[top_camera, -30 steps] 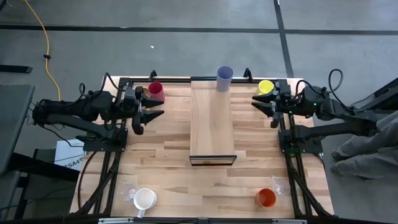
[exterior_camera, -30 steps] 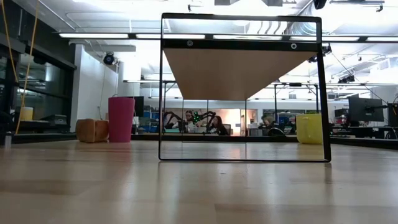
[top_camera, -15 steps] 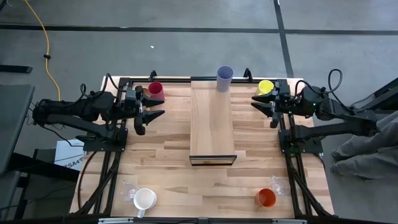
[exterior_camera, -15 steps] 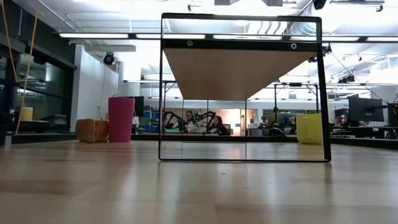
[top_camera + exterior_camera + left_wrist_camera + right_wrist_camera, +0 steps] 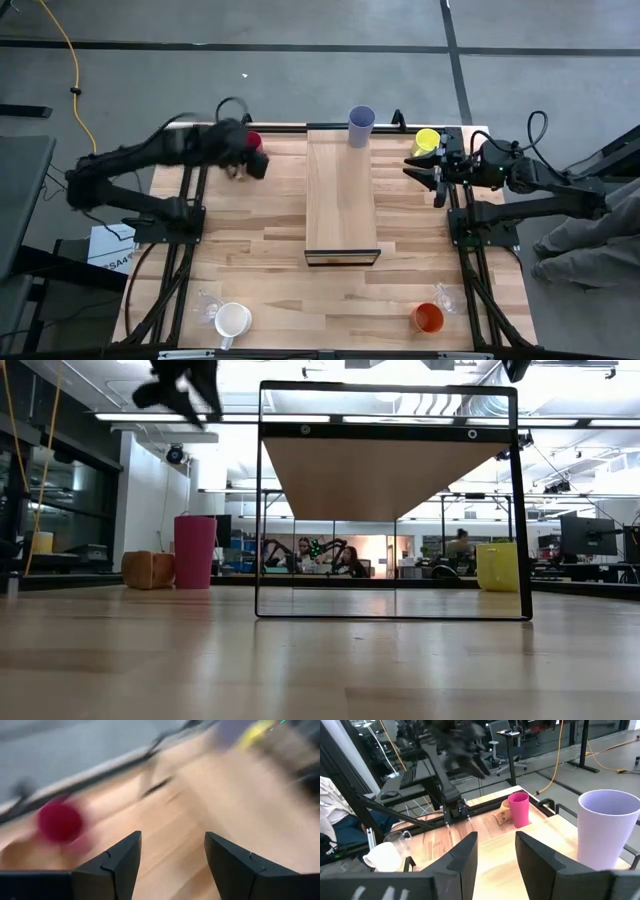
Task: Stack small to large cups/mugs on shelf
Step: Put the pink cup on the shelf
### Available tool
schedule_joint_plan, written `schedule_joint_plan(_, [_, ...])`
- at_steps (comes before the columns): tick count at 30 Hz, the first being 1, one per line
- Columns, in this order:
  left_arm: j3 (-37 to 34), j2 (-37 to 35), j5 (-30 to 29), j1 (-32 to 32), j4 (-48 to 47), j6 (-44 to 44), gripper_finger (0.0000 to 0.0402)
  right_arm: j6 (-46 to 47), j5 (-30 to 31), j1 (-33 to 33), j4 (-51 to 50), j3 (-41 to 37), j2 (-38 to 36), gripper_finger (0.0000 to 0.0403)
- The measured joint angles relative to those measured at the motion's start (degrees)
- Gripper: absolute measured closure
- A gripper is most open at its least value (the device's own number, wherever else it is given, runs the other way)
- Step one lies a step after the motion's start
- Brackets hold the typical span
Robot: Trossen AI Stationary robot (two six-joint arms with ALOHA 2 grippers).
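Barely begun: one cup on the shelf, the rest spread over the table

The lavender tumbler (image 5: pixel 360 126) stands alone at the far end of the shelf (image 5: pixel 341 190). Left of the shelf, the left gripper (image 5: pixel 243 160), fingers apart and empty, hangs by the crimson tumbler (image 5: pixel 251 143). Right of it, the right gripper (image 5: pixel 424 168) waits part-open beside the yellow mug (image 5: pixel 427 140). White mug (image 5: pixel 232 320) and orange tumbler (image 5: pixel 428 318) remain at the near edge.
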Motion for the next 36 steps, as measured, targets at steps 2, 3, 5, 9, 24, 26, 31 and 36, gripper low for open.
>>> schedule_joint_plan(2, [3.7, 5.2, 6.3, 6.4, -5.9, 2.0, 0.0197, 0.0, 0.0, 0.0, 0.0, 0.0, 0.0, 0.0279])
schedule_joint_plan(3, [4.9, 7.6, 9.1, 9.3, -7.7, 3.0, 0.0197, 0.1, 0.0, 0.0, 0.0, 0.0, 0.0, 0.0279])
schedule_joint_plan(5, [6.6, 12.3, 13.7, 14.5, -9.8, 5.8, 0.0197, 0.1, 0.0, 0.0, 0.0, 0.0, 0.0, 0.0279])
schedule_joint_plan(9, [8.7, 19.6, 15.3, 20.9, -9.5, 10.6, 0.0197, 0.1, 0.0, 0.0, 0.0, 0.0, 0.0, 0.0279])
schedule_joint_plan(24, [9.8, 30.0, 11.8, 26.2, -6.6, 14.2, 0.0197, 0.1, 0.0, 0.0, 0.0, 0.0, 0.0, 0.0279])
schedule_joint_plan(26, [9.8, 31.3, 13.0, 26.1, -6.6, 14.2, 0.0197, 0.1, 0.0, 0.0, 0.0, 0.0, 0.0, 0.0279])
schedule_joint_plan(31, [9.8, 33.6, 13.0, 26.2, -6.7, 13.9, 0.0197, 0.1, 0.0, 0.0, 0.0, 0.0, 0.0, 0.0279])
schedule_joint_plan(36, [9.8, 34.1, 13.0, 26.1, -6.6, 12.8, 0.0197, 0.1, 0.0, 0.0, 0.0, 0.0, 0.0, 0.0279])
